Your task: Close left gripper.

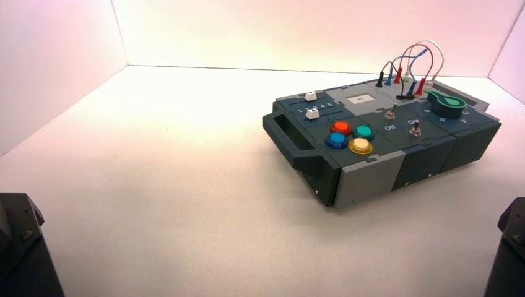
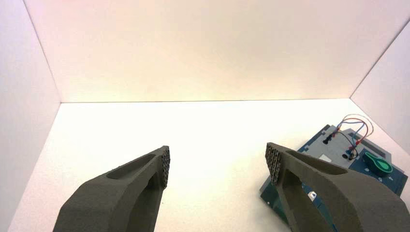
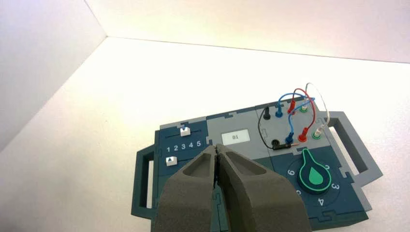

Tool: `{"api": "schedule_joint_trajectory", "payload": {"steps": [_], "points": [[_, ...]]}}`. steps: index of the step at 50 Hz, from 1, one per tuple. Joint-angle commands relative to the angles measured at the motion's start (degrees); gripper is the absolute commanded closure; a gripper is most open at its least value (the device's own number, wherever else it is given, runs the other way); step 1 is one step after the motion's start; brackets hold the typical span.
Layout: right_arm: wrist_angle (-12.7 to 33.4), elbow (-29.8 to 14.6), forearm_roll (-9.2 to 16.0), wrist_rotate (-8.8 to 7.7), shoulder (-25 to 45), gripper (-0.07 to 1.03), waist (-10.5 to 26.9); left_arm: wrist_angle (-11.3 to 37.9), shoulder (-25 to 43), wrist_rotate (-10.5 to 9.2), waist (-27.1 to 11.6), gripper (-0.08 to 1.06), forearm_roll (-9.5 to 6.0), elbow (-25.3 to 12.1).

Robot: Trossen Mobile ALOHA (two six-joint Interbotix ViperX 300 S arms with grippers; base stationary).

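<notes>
My left gripper (image 2: 217, 163) is open wide, its two dark fingers (image 2: 145, 174) far apart with nothing between them, held above the bare white floor left of the box (image 2: 338, 164). My right gripper (image 3: 216, 153) is shut and empty, hanging above the box (image 3: 183, 140) near its two white sliders. In the high view only the arm bases show, the left arm (image 1: 18, 247) at the lower left corner and the right arm (image 1: 511, 247) at the lower right. The box (image 1: 371, 173) stands turned at the right of the floor.
The box bears two white sliders (image 1: 311, 105), four coloured buttons (image 1: 350, 137), two toggle switches (image 1: 402, 120), a green knob (image 1: 447, 104) and looped wires (image 1: 412, 65). In the right wrist view the knob (image 3: 314, 173) points between 6 and 2. White walls enclose the floor.
</notes>
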Motion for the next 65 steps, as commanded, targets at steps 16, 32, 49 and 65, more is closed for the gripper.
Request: {"api": "schedule_joint_trajectory", "payload": {"steps": [16,32,49,65], "points": [[-0.26,-2.11,0.18,-0.09,0.88,0.99,0.09,-0.35,0.97,0.97,0.09,-0.05,0.09,-2.02],[-0.35,-2.11,0.18,-0.18,0.88,0.99,0.09,-0.35,4.39,1.58,0.09,-0.05,0.09,-2.64],[-0.35,-2.11,0.26,-0.18,0.88,0.99,0.09,-0.53,4.75,1.58,0.09,0.64,0.09,-3.96],[-0.35,-2.11,0.26,-0.18,0.88,0.99,0.09,-0.44,6.15,1.67,0.09,1.01,0.09,-4.48]]}}
